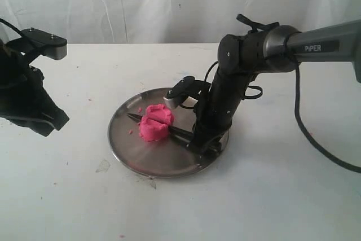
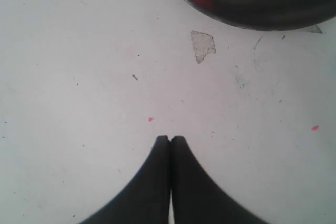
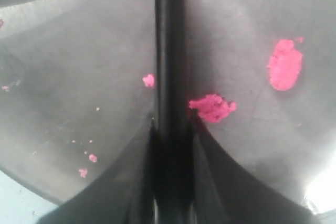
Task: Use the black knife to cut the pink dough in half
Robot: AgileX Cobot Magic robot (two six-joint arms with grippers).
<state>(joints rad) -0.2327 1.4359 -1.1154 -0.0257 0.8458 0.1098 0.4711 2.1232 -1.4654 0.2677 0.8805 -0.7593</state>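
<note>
The pink dough sits on the round steel plate as a mound with a split down its top. The black knife lies across the plate through the dough, its tip poking out on the far left side. My right gripper is down on the plate, shut on the knife handle, which runs straight out between its fingers. My left gripper is shut and empty, hovering over bare table left of the plate.
Pink smears and crumbs lie on the plate beside the handle. A chipped patch marks the white table near the plate rim. A white curtain hangs behind.
</note>
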